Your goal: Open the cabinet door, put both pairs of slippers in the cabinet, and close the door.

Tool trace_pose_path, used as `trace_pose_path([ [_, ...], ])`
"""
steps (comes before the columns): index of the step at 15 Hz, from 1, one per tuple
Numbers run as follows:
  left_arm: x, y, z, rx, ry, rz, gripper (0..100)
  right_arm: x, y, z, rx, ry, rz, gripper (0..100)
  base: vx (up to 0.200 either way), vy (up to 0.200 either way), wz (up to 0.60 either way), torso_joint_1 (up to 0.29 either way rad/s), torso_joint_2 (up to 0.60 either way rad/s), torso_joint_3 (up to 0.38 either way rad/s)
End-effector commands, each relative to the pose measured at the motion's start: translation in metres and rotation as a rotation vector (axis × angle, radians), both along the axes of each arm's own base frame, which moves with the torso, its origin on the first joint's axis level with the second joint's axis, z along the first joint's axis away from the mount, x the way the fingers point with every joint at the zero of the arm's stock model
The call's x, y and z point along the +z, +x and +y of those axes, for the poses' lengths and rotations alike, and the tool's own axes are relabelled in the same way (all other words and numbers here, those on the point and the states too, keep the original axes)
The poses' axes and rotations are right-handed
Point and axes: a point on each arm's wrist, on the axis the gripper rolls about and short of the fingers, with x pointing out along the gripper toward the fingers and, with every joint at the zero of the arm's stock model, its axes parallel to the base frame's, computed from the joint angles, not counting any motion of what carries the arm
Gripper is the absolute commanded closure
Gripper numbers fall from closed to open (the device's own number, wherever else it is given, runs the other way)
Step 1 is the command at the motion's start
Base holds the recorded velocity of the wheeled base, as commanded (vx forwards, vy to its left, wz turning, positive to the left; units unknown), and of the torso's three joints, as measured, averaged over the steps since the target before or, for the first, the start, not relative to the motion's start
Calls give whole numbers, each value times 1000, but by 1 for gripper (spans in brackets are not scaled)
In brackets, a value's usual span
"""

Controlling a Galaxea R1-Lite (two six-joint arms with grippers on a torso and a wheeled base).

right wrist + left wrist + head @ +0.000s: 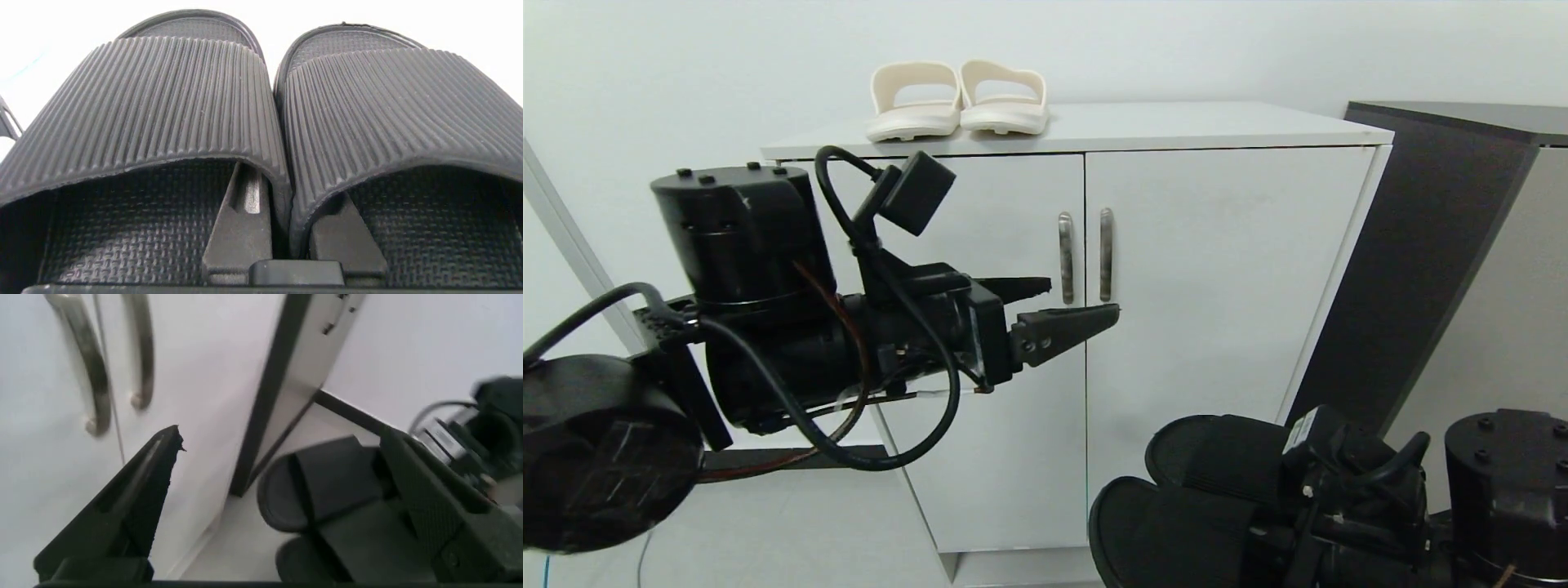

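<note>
The white cabinet (1217, 269) has both doors shut, with two metal handles (1066, 257) side by side at the centre seam. A cream pair of slippers (956, 102) rests on its top, toward the left. My left gripper (1083, 297) is open, level with the handles' lower ends and just in front of them; in the left wrist view the handles (90, 367) lie beside one of its fingers (139, 498). Low on the right, my right gripper (290, 229) is shut on a black pair of slippers (1201, 490), pinching their adjoining inner sides (278, 180).
A dark grey unit (1421, 269) stands tight against the cabinet's right side. A white wall runs behind. Pale floor (792, 531) lies below the left arm, in front of the cabinet.
</note>
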Motion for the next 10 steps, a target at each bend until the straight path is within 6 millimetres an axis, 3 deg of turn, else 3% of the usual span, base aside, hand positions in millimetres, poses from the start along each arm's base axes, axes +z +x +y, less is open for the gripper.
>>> trace_pose_path([
  [1, -4, 12, -12, 14, 4, 14, 0, -1, 0, 0, 0, -4, 4, 100, 0, 0, 0, 0, 0, 0],
  [5, 0, 24, -33, 45, -22, 31, 0, -1, 0, 0, 0, -5, 3, 100, 0, 0, 0, 0, 0, 0],
  [10, 17, 34, -41, 26, -49, 79, 0, -3, 1, 1, 0, -10, 7, 100, 0, 0, 0, 0, 0, 0],
])
